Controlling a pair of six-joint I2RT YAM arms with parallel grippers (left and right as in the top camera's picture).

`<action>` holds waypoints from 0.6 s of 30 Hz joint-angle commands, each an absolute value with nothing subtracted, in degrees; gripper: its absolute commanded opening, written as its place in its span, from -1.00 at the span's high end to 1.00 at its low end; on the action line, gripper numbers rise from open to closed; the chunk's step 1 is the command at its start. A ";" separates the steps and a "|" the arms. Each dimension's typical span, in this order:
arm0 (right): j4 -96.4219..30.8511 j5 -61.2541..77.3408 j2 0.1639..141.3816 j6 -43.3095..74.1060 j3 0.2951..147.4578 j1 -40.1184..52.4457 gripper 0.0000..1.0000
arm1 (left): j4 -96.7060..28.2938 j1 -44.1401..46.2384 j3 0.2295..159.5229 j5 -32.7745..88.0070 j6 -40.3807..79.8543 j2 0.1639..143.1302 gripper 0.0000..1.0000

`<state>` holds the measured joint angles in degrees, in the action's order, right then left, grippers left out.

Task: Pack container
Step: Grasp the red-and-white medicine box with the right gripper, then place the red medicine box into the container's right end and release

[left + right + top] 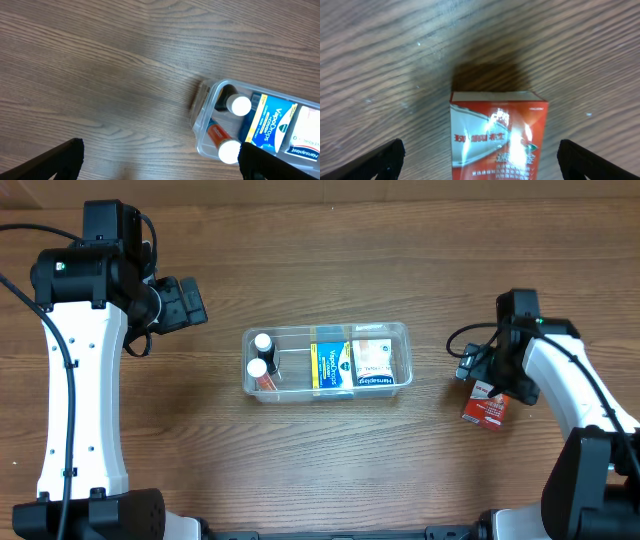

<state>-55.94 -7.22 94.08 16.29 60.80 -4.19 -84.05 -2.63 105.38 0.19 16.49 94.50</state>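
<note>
The clear plastic container (400, 340) lies mid-table. It holds two small white-capped bottles (262, 355) at its left end, a blue and yellow box (331, 367) and a white box (374, 360). It also shows in the left wrist view (202, 125). A red box (489, 406) lies flat on the table to the right of it. My right gripper (480, 160) is open just above the red box (495, 140), one finger on each side. My left gripper (160, 162) is open and empty over bare wood, left of the container.
The wooden table (330, 460) carries nothing else. The left arm (80, 350) stands along the left side, the right arm (570, 380) along the right edge.
</note>
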 commanded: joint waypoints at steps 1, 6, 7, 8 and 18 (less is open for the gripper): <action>-52.25 -5.91 94.43 15.59 56.01 -4.32 -1.00 | -84.01 -2.61 106.61 -0.58 15.62 93.47 -1.00; -50.76 -4.60 94.61 15.57 55.09 -4.32 -1.00 | -84.07 -2.59 106.61 -0.58 15.62 93.47 -1.00; -50.50 -4.58 94.63 15.55 54.92 -4.32 -1.00 | -84.09 -2.59 106.61 -0.58 15.62 93.47 -1.00; -49.98 -4.60 94.65 15.55 54.46 -4.32 -1.00 | -84.12 -2.59 106.61 -0.58 15.62 93.47 -1.00; -45.43 -4.36 94.65 15.57 50.26 -4.32 -0.86 | -84.20 -2.59 106.61 -0.58 15.62 93.47 -1.00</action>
